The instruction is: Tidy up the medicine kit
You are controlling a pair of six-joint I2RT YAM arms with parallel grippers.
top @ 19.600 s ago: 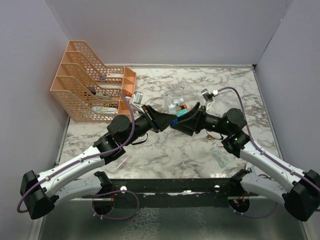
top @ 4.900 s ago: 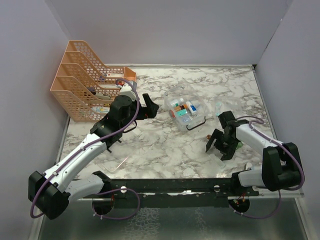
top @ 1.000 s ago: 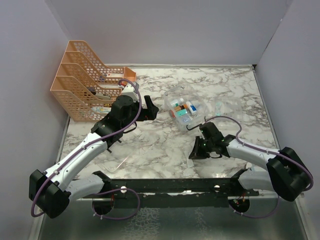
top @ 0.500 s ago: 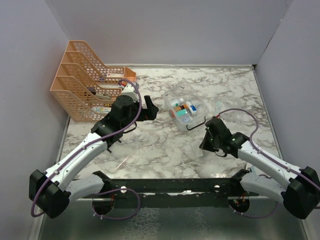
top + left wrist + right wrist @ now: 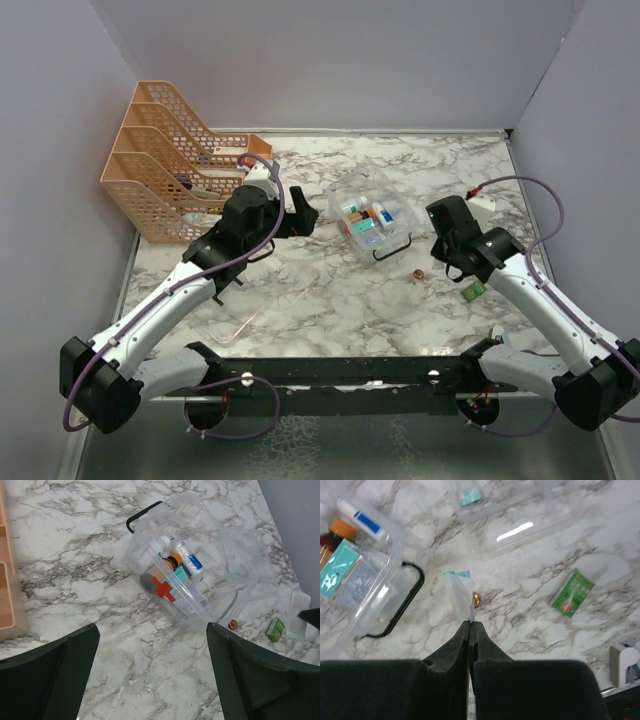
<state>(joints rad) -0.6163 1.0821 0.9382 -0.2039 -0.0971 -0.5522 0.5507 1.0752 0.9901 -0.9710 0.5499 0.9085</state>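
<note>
Right wrist: right gripper [image 5: 470, 626] pinches thin white teal-tipped sachet [image 5: 459, 594] beside clear plastic medicine kit [image 5: 385, 595] — best released low inside it. Wide-open left gripper [image 5: 151, 630]: empty.

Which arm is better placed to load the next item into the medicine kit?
Right. The right gripper is shut on a thin clear packet, close beside the medicine kit. The left gripper hangs open and empty.

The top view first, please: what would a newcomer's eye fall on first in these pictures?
The clear kit, its colourful contents showing through, sits in the middle of the table. An orange rack stands at the far left corner. The right tool is shut on a small packet, lifted near a green box.
</note>
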